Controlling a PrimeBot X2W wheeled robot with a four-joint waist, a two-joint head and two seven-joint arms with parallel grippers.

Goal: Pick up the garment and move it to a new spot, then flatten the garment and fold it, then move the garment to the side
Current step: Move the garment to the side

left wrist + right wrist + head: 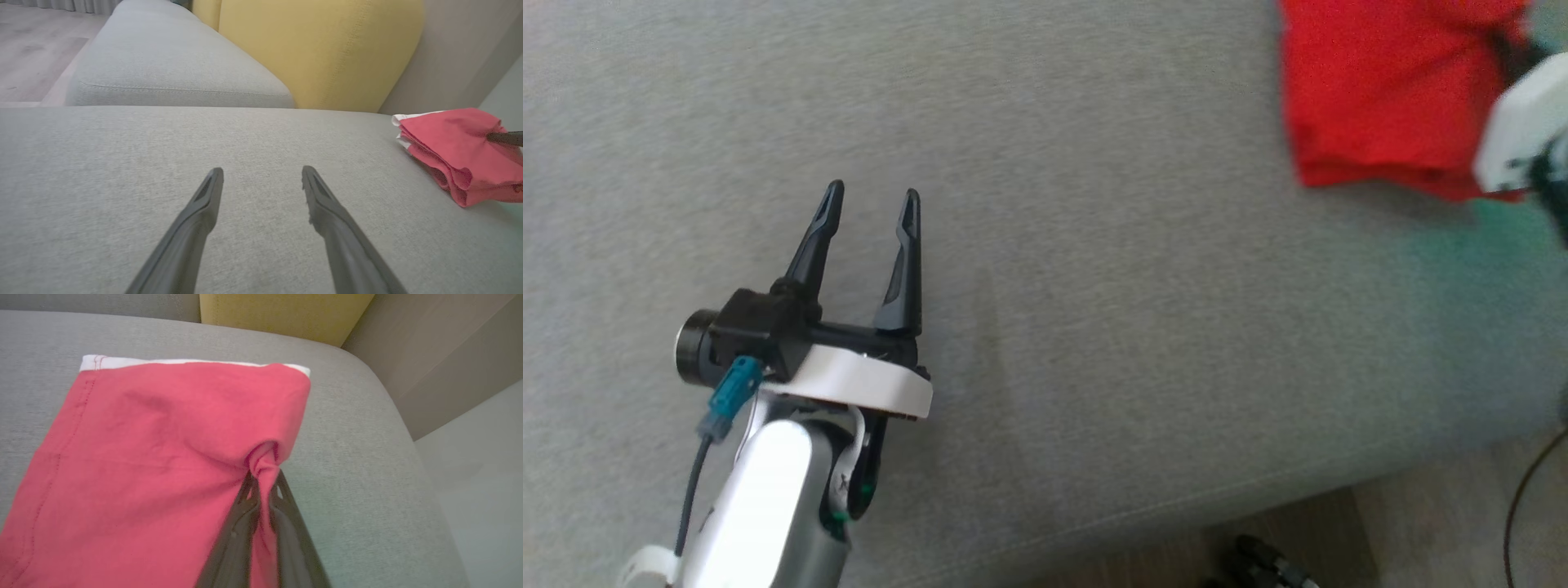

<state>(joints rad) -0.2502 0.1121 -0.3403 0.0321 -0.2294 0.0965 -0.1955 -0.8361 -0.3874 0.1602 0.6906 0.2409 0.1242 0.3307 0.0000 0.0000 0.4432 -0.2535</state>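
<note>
The garment (1380, 90) is red with a white hem, folded, lying at the far right of the grey sofa seat (1094, 286). In the right wrist view the red garment (155, 457) has a pinch of cloth bunched between the fingers of my right gripper (263, 477), which is shut on it. The pale right wrist (1523, 131) covers the garment's right edge in the head view. My left gripper (872, 196) hovers open over bare cushion well to the left. The left wrist view has that open gripper (261, 173) and the garment (457, 151) at its right edge.
A yellow back cushion (318, 49) stands behind the seat, with another grey seat cushion (171, 69) beyond. The sofa's front edge and wooden floor (1421, 523) lie at the lower right, where a dark cable and a small dark object rest.
</note>
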